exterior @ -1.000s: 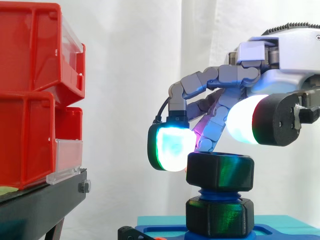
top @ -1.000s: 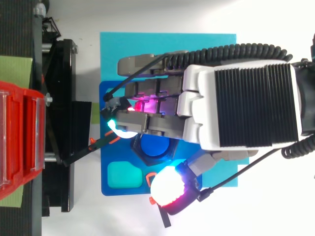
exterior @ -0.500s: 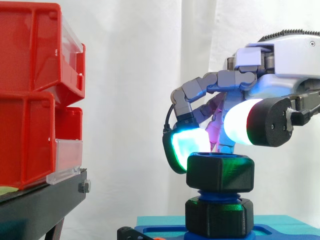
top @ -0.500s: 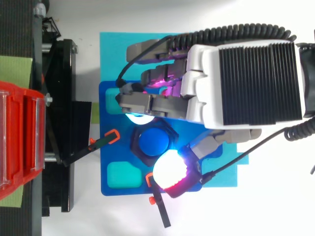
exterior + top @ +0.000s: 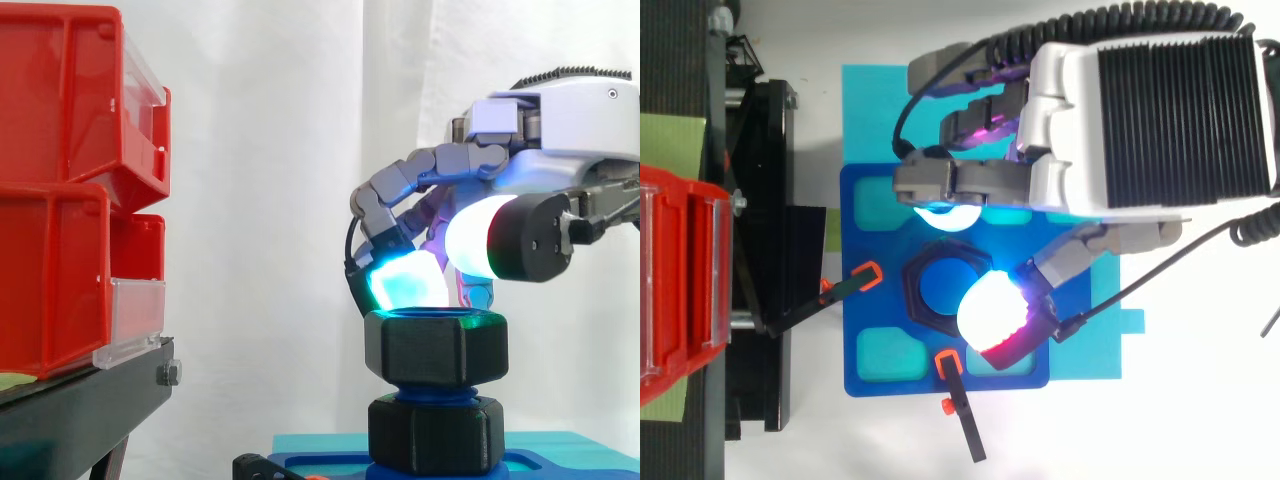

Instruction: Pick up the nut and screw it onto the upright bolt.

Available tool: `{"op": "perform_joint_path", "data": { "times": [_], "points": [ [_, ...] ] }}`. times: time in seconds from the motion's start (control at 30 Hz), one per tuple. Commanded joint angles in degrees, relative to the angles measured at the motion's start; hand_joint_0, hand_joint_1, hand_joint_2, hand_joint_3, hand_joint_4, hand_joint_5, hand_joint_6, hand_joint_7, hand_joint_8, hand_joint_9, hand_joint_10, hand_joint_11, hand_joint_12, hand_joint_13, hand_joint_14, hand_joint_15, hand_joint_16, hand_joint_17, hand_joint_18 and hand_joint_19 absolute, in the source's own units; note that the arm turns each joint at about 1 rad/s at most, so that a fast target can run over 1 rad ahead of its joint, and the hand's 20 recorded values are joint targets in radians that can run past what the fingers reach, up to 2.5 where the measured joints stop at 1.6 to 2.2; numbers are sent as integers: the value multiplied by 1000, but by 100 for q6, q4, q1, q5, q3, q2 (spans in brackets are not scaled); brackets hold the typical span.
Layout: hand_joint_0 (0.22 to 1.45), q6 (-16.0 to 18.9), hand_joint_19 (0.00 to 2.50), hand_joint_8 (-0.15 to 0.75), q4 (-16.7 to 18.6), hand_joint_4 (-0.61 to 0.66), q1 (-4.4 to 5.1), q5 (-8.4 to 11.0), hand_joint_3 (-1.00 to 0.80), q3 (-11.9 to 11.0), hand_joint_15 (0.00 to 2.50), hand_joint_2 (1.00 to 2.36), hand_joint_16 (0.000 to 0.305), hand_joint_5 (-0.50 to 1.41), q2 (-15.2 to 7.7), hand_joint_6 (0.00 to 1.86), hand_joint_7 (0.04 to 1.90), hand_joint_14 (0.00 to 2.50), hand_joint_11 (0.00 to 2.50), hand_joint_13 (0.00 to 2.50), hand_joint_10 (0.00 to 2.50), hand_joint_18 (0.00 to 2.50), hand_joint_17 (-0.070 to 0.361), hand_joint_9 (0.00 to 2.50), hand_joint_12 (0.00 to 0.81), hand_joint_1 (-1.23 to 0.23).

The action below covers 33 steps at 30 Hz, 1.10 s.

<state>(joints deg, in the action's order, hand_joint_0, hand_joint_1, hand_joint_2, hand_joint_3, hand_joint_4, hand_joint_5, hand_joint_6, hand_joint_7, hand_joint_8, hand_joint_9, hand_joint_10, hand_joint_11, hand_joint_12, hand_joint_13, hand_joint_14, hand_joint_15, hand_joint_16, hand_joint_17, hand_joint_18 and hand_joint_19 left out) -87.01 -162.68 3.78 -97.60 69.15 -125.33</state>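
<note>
The black hex nut [image 5: 435,345] sits threaded on the top of the upright blue bolt [image 5: 435,392], above a second black hex collar [image 5: 435,435] at the bolt's foot. From above, the nut's ring [image 5: 915,300] surrounds the bolt's blue top [image 5: 938,290]. My hand [image 5: 560,130] hovers just over the nut, fingers loosely arched. A cyan fingertip [image 5: 405,280] rests at the nut's far upper rim. The white thumb pad [image 5: 990,305] hangs above the nut's right edge, clear of it. Nothing is held between the pads.
The bolt stands on a blue fixture plate [image 5: 870,200] lying on a teal mat [image 5: 870,100]. Orange-tipped clamps [image 5: 868,275] [image 5: 948,365] sit at the plate's left and front. Red bins [image 5: 60,180] on a black stand [image 5: 80,410] stand to the left.
The hand has swung around the nut: the cyan fingertip left the nut's left side and moved to its far rim. The thumb pad came over the nut. The nut sits slightly lower.
</note>
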Motion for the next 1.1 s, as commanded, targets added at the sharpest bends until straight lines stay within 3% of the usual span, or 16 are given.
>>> {"op": "perform_joint_path", "data": {
  "times": [0.0, 0.13, 0.27, 0.37, 0.57, 0.67, 0.7, 0.8, 1.07],
  "points": [
    [531, 0, 0, 270, -10, 210, -35, -40, -500, -77, 0, 1000, 5, 5, -1, 505, 1244, 0, 67, 1128, 1, 697, 10, 1530, 135, -341],
    [528, -9, 0, 265, -212, 237, -61, -128, -500, -332, 0, 1000, 6, -29, -1, 504, 1031, 0, 45, 1108, 2, 703, 14, 1471, 137, -345],
    [522, -26, 0, 260, -229, 234, -26, -102, -500, -349, 0, 1000, 9, -53, -1, 504, 936, 0, 44, 1092, 0, 714, 20, 1435, 144, -350],
    [519, -26, 39, 241, -203, 196, 0, -102, -500, -349, 0, 1000, 14, -72, -1, 502, 745, 0, 0, 1067, 2, 716, 30, 1388, 143, -351],
    [507, -26, 53, 202, -62, 181, 211, 127, -500, -270, 0, 1000, 18, -97, -1, 501, 595, 0, 0, 961, 0, 680, 40, 1137, 144, -347],
    [497, -18, 0, 173, 61, 156, 308, 303, -500, -165, 0, 1000, 19, -115, -9, 500, 537, 0, 0, 804, 0, 509, 42, 951, 155, -346],
    [489, -18, 0, 153, 61, 142, 308, 303, -500, -165, 0, 1000, 19, -127, -9, 500, 515, 0, 0, 656, 0, 335, 43, 807, 170, -344],
    [480, -9, 0, 144, 105, 137, 431, 452, -500, -156, 0, 1000, 19, -146, -1, 500, 500, 0, 0, 549, 0, 213, 42, 650, 190, -336],
    [468, -9, 0, 126, 25, 103, 624, 742, -500, -156, 0, 1000, 26, -190, -1, 500, 500, 0, 0, 295, 0, 0, 57, 392, 237, -287]
  ]
}}
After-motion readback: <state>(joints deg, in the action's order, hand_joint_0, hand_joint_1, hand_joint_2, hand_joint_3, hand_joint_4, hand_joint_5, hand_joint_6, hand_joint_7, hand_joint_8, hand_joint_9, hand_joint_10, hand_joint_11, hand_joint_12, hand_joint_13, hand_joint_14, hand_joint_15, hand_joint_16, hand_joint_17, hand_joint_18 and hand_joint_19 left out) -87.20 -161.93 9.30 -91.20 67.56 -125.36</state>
